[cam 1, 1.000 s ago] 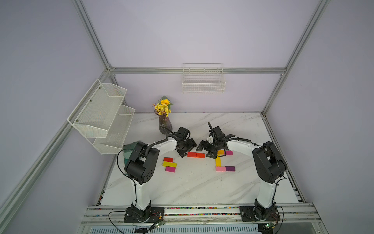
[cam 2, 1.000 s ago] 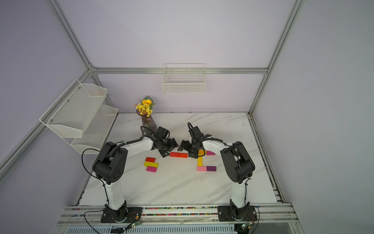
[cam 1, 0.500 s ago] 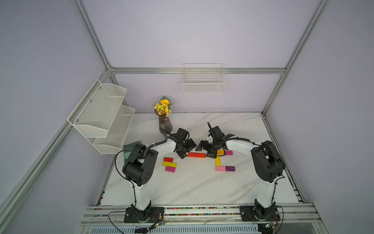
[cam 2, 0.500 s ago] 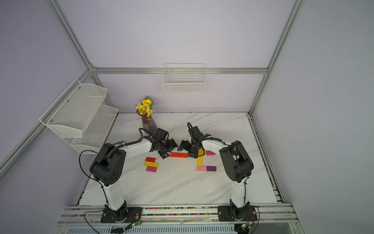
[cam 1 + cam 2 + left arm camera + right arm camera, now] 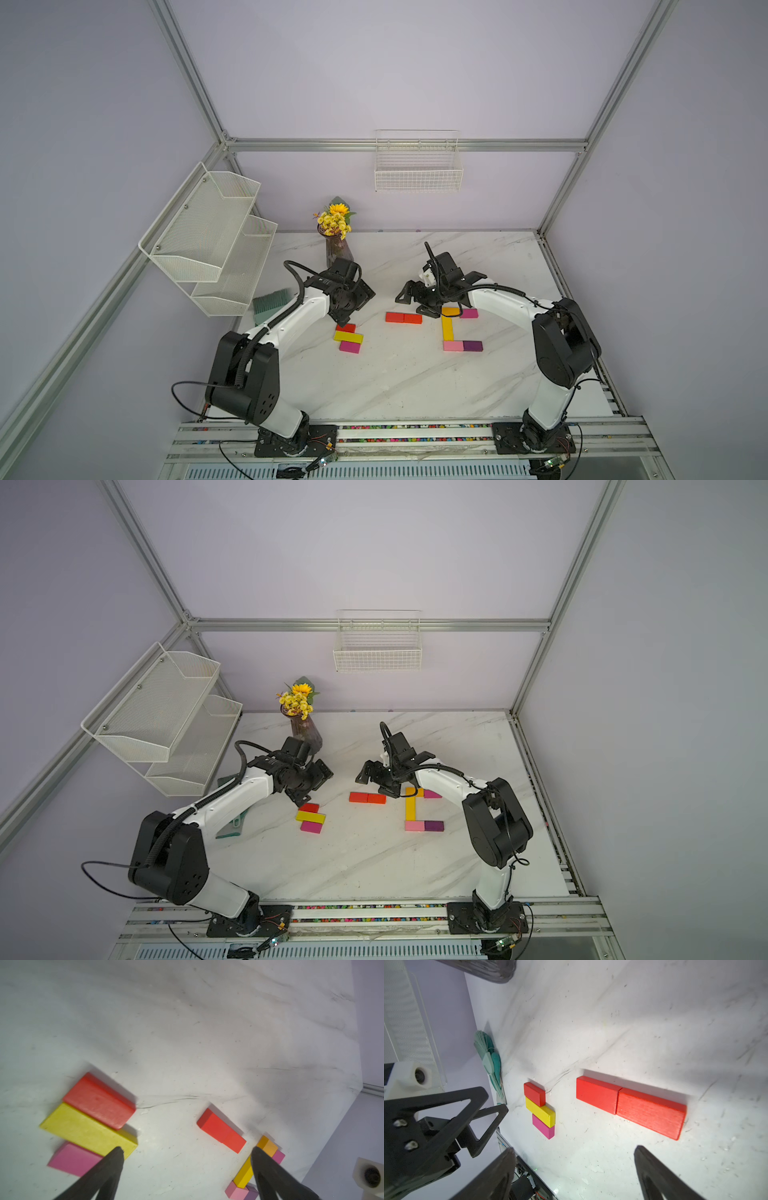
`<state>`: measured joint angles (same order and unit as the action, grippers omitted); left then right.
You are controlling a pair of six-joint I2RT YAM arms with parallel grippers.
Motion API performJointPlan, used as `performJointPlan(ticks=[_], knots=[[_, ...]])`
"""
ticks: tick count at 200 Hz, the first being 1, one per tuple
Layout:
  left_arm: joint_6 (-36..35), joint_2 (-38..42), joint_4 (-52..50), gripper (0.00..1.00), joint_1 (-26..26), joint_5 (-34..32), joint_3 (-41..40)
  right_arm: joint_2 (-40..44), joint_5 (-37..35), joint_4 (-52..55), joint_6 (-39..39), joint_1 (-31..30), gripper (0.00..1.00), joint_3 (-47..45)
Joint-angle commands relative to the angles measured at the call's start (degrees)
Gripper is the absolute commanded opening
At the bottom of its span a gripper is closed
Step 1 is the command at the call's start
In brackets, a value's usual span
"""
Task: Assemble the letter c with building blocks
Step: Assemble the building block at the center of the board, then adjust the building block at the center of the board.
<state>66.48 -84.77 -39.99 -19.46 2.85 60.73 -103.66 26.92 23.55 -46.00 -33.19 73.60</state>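
The building blocks lie flat on the marble table [image 5: 399, 382] in three groups. A red [image 5: 345, 327], a yellow [image 5: 348, 336] and a magenta block [image 5: 349, 347] lie side by side at the left. Two red blocks [image 5: 403, 318] sit end to end in the middle. At the right, an orange [image 5: 451, 311], a magenta [image 5: 468, 313], a long yellow [image 5: 447, 328], a pink [image 5: 453, 345] and a purple block [image 5: 472, 345] form a C outline. My left gripper [image 5: 354, 308] [image 5: 187, 1149] hangs open and empty above the left group. My right gripper [image 5: 415, 301] [image 5: 574, 1149] is open and empty beside the red pair [image 5: 631, 1105].
A vase of yellow flowers [image 5: 336, 232] stands at the back behind the left arm. A green brush [image 5: 270, 303] lies at the left edge under a white mesh shelf [image 5: 208, 237]. A wire basket [image 5: 417, 166] hangs on the back wall.
My left gripper has drawn leftward, away from the red pair toward the left group, and its jaws have spread a little wider. The right arm has risen a little.
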Motion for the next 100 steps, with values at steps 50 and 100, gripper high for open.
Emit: performJointPlan(ticks=[50, 100], knots=[[1.0, 7.7, 2.4, 0.95, 5.6, -3.7, -14.6, 0.5, -0.8, -2.4, -1.1, -4.2, 0.91, 0.7], [-3.0, 1.7, 7.4, 0.95, 6.5, -4.8, -13.5, 2.2, -1.5, -1.7, -0.9, -4.3, 0.91, -0.8]])
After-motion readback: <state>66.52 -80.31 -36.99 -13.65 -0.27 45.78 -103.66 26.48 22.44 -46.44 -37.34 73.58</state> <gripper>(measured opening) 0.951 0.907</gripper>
